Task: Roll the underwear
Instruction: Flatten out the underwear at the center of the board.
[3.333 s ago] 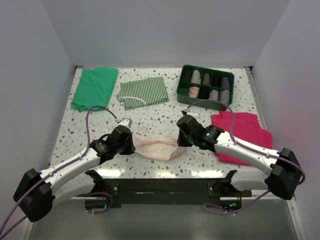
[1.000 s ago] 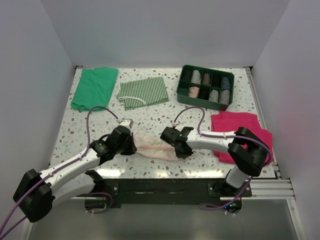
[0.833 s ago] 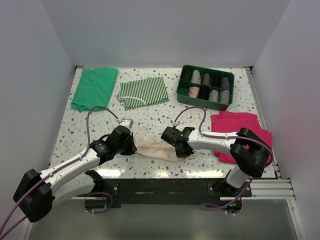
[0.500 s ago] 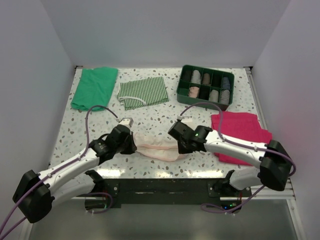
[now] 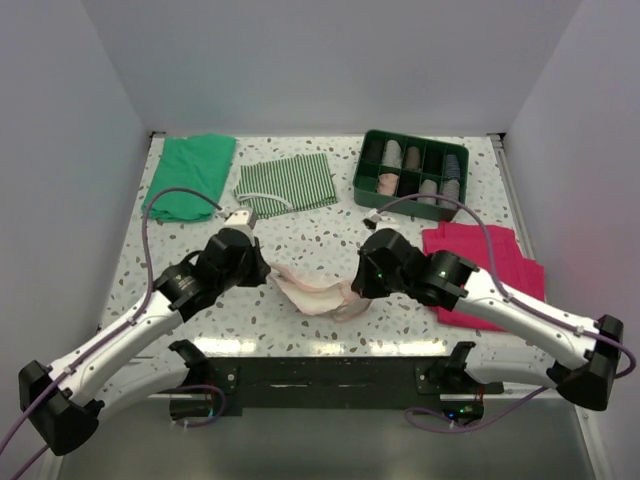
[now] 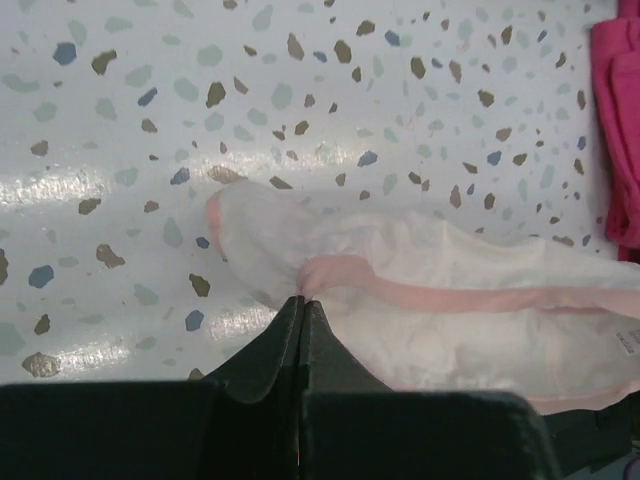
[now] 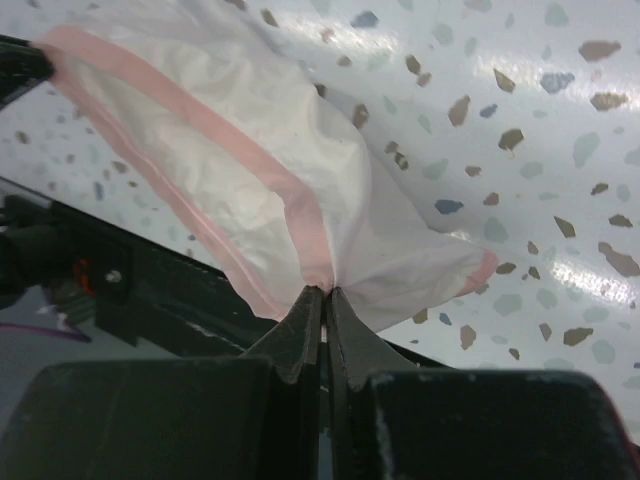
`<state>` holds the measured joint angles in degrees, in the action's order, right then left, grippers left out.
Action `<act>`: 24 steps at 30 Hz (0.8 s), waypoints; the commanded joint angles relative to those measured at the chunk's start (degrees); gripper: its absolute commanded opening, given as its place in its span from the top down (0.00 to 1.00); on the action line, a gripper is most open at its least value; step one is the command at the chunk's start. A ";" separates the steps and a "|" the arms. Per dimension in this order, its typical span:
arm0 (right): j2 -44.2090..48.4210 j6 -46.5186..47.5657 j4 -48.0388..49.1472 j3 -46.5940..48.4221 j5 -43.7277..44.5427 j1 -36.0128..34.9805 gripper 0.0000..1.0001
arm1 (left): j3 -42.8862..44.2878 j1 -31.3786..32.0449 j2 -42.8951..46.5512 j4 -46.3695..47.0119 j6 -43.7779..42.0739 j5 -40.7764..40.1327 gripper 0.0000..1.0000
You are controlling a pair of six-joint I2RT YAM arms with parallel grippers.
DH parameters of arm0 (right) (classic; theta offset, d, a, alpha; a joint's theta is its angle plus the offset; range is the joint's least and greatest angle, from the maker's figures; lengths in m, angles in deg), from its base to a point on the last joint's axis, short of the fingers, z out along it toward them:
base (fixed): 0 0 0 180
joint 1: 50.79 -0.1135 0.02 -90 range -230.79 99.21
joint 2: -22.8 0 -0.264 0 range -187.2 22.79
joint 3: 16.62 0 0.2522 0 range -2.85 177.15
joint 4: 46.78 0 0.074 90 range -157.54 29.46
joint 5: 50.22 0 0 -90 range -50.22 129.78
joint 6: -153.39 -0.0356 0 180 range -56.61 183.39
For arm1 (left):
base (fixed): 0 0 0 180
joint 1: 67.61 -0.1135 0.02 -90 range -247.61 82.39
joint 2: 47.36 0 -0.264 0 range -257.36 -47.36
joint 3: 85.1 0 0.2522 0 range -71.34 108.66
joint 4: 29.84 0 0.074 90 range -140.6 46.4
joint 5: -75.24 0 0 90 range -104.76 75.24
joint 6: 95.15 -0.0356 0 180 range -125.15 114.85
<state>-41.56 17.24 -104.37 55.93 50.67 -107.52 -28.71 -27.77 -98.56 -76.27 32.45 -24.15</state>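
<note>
The underwear [image 5: 318, 294] is a thin pale pink garment with darker pink edging, stretched between my two grippers near the table's front edge. My left gripper [image 5: 262, 272] is shut on its left end; in the left wrist view the closed tips [image 6: 302, 302] pinch the pink edging of the underwear [image 6: 440, 300]. My right gripper [image 5: 362, 290] is shut on its right end; in the right wrist view the tips [image 7: 324, 294] clamp the pink band of the underwear [image 7: 250, 140], which is lifted off the table.
A green divided tray [image 5: 409, 175] with several rolls stands at the back right. A magenta cloth [image 5: 485, 268] lies right, a green-and-white striped cloth [image 5: 287, 183] back centre, a green cloth [image 5: 188, 175] back left. The table's front edge [image 5: 330, 345] is close.
Both grippers have risen with the underwear between them. The right arm swung out to the right; the garment now hangs stretched and partly lifted.
</note>
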 commanded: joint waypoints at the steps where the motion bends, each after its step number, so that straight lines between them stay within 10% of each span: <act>1: 6.69 2.55 0.68 6.42 -1.92 -0.14 1.00 | 9.65 0.16 1.98 -7.57 -1.22 -5.90 1.00; 13: 13.28 2.21 5.77 10.83 -28.03 -0.14 1.00 | 33.91 0.24 5.23 -30.60 6.86 -4.94 1.00; 24: 2.94 3.95 -11.89 13.84 -1.65 8.10 1.00 | 27.97 -0.02 -9.67 -22.65 2.13 -6.51 1.00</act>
<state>-31.64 18.90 -108.79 71.01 38.67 -106.54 4.60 -27.77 -97.99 -105.71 38.38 -28.69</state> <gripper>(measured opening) 0.025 0.014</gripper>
